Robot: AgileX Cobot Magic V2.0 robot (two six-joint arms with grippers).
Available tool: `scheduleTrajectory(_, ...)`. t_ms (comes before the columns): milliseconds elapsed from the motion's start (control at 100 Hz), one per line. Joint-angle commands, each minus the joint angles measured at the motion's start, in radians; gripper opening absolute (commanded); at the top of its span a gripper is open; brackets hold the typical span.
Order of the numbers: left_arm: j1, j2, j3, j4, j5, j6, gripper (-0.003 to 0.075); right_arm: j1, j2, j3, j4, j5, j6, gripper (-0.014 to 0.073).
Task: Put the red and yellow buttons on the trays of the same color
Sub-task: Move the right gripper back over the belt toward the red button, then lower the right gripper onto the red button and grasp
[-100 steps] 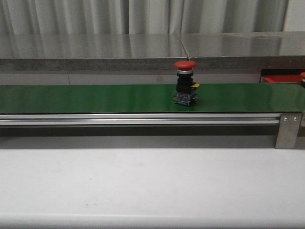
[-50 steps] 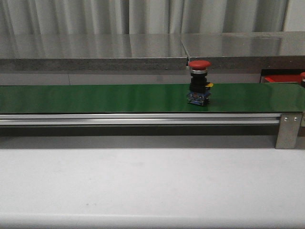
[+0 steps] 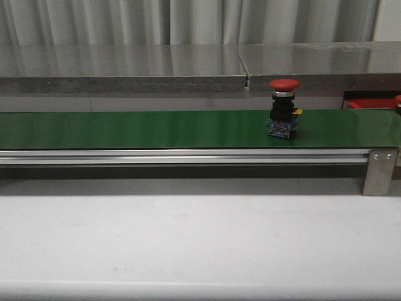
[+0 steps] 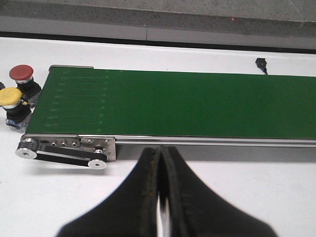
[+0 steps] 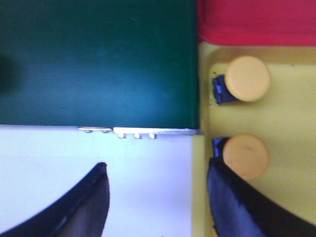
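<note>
Red button (image 3: 284, 108) stands upright on the green conveyor belt (image 3: 156, 128), near the belt's right end.

Risk: top-heavy; a late or glancing grab could tip it or let it run off that end.

Left pincer (image 4: 159, 190) clenched, empty. Right pincer (image 5: 155, 197) spread, empty, over the belt edge beside the yellow tray (image 5: 291, 123), which holds two yellow buttons (image 5: 251, 78); red tray (image 5: 256, 22) just beyond.

Room: belt bare left of the button.

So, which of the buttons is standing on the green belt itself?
The red button on the conveyor belt. The red button and yellow button wait off its end; two yellow buttons sit in the yellow tray.
</note>
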Motion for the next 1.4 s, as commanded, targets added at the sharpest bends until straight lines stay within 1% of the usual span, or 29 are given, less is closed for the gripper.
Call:
scheduleTrajectory(0,-0.008,0.0,-0.027,-0.008,-0.066,-0.01,-0.002,0.049,-0.034,-0.062,-0.004,-0.024,-0.021,0.0405)
scheduleTrajectory(160,-0.008,0.0,-0.027,-0.008,-0.066,-0.01,-0.002,0.131,-0.011,-0.105,-0.003,-0.019,-0.054,0.0407)
scheduleTrajectory(260,-0.008,0.0,-0.027,-0.008,-0.066,-0.01,-0.002,0.167,0.026,-0.144,-0.003,0.008,-0.07,0.0419)
scheduleTrajectory(460,-0.008,0.0,-0.027,-0.008,-0.066,-0.01,-0.002,0.215,0.126,-0.237,-0.003,0.048,-0.083,0.0556)
scheduleTrajectory(720,-0.008,0.0,-0.027,-0.008,-0.066,-0.01,-0.002,0.261,0.239,-0.324,0.024,0.084,-0.178,0.0552)
scheduleTrajectory(960,-0.008,0.0,-0.027,-0.008,-0.066,-0.01,-0.002,0.267,0.331,-0.373,0.027,0.032,-0.182,0.0552)
scheduleTrajectory(1100,-0.008,0.0,-0.027,-0.008,-0.066,-0.01,-0.002,0.267,0.358,-0.376,0.027,-0.009,-0.182,0.0551)
scheduleTrajectory(1140,-0.008,0.0,-0.027,-0.008,-0.066,-0.01,-0.002,0.267,0.363,-0.376,0.027,-0.016,-0.181,0.054)
scheduleTrajectory(1220,-0.008,0.0,-0.027,-0.008,-0.066,-0.01,-0.002,0.265,0.371,-0.376,0.027,-0.022,-0.181,0.048)
scheduleTrajectory(1390,-0.008,0.0,-0.027,-0.008,-0.066,-0.01,-0.002,0.264,0.378,-0.376,0.014,-0.022,-0.152,0.0267)
